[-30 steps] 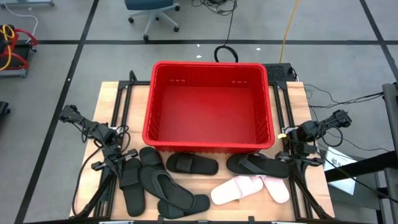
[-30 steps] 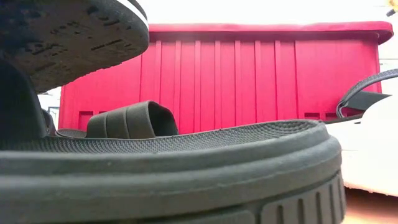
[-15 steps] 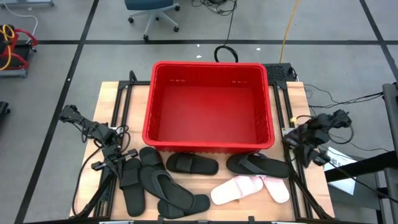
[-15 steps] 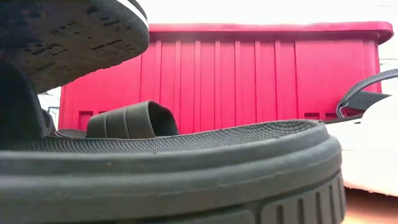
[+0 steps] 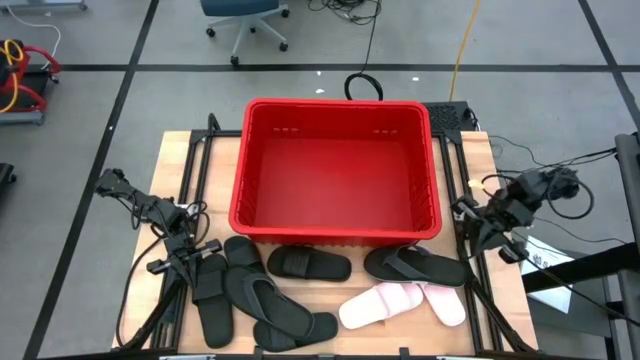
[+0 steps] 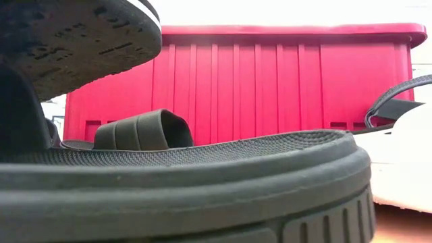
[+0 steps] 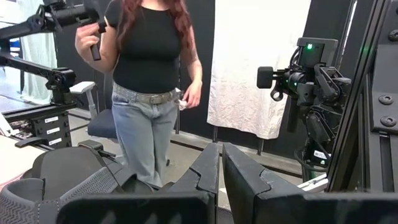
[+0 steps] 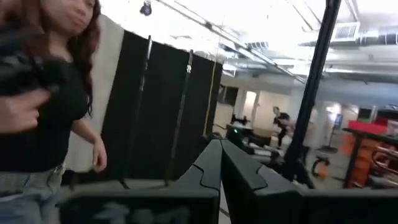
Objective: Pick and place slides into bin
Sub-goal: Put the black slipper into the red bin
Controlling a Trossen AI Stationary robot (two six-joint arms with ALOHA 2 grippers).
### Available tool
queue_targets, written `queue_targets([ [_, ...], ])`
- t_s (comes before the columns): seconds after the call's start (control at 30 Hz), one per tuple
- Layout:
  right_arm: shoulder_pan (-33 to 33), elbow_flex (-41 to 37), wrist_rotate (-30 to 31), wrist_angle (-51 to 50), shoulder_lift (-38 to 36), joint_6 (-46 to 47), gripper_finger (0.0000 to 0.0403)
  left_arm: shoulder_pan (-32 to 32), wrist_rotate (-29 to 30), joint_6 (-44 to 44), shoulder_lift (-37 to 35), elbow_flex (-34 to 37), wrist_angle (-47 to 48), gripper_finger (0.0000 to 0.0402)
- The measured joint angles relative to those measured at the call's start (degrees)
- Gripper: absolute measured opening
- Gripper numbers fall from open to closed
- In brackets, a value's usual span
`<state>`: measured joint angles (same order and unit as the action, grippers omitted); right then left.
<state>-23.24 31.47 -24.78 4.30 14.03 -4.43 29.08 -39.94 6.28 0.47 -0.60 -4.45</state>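
Observation:
The red bin (image 5: pixel 340 170) stands at the middle of the table, and its ribbed wall shows in the low view (image 6: pixel 270 81). Several black slides (image 5: pixel 265 295) and two pale pink slides (image 5: pixel 390 303) lie flat on the table at the bin's near side. One black slide's sole (image 6: pixel 182 189) fills the low view. My left gripper (image 5: pixel 198 262) is shut and empty beside the leftmost black slides, and it also shows in the left wrist view (image 7: pixel 220 155). My right gripper (image 5: pixel 470 225) is shut and empty at the bin's near right corner, and it also shows in the right wrist view (image 8: pixel 220 152).
A person (image 7: pixel 149 74) stands in the room beyond the table. An office chair (image 5: pixel 245 20) and cables lie on the floor past the far edge. The bin takes up most of the table's far half. A strip of bare wood (image 5: pixel 320 290) shows between the slides.
My right gripper has risen and drawn back a little toward the table's far right, tipping upward, still shut and empty. The left arm, the slides and the bin have kept still.

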Motion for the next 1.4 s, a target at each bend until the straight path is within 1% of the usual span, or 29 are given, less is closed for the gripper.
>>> queue_targets([
  [0.1, 0.0, 3.5, 4.5, 0.0, 3.9, -1.7, 0.0, 0.0, 0.0, 0.0, 0.0, 0.0, 0.0, 0.0024],
  [0.2, 0.0, 7.2, 10.9, -1.7, 7.6, -3.2, 0.0, 0.0, 0.0, 0.0, 0.0, 0.0, 0.0, 0.0024],
  [0.33, 0.0, 11.5, 21.9, -7.1, 12.2, -4.0, 0.0, 0.0, 0.0, 0.0, 0.0, 0.0, 0.0, 0.0024],
  [0.43, 0.0, 15.8, 29.9, -15.0, 15.5, -3.6, 0.0, 0.0, 0.0, 0.0, 0.0, 0.0, 0.0, 0.0024],
  [0.5, 0.0, 19.1, 33.9, -21.3, 17.7, -2.6, 0.0, 0.0, 0.0, 0.0, 0.0, 0.0, 0.0, 0.0024],
  [0.57, 0.0, 22.5, 37.0, -26.8, 20.0, -0.8, 0.0, 0.0, 0.0, 0.0, 0.0, 0.0, 0.0, 0.0024],
  [0.63, 0.0, 25.9, 38.5, -30.5, 22.1, 1.1, 0.0, 0.0, 0.0, 0.0, 0.0, 0.0, -0.1, 0.0024],
  [0.8, -0.1, 32.7, 37.8, -36.4, 26.5, 5.3, 0.0, 0.0, 0.0, 0.0, 0.0, 0.0, -0.1, 0.0024],
  [0.9, -0.1, 35.4, 33.7, -40.7, 27.8, 8.0, 0.0, 0.0, 0.0, 0.0, 0.0, 0.0, -0.1, 0.0024],
  [0.97, -0.1, 36.6, 30.4, -41.3, 28.3, 10.4, 0.0, 0.0, 0.0, 0.0, 0.0, 0.0, -0.1, 0.0024],
  [1.03, -0.1, 37.2, 26.9, -41.3, 28.3, 12.4, 0.0, 0.0, 0.0, 0.0, 0.0, 0.0, -0.1, 0.0024],
  [1.17, -0.1, 37.5, 22.4, -41.9, 28.3, 16.0, 0.0, 0.0, 0.0, 0.0, 0.0, 0.0, -0.1, 0.0024],
  [1.4, -0.1, 37.5, 16.3, -51.3, 28.6, 25.6, 0.0, 0.0, 0.0, 0.0, 0.0, 0.0, -0.1, 0.0024],
])
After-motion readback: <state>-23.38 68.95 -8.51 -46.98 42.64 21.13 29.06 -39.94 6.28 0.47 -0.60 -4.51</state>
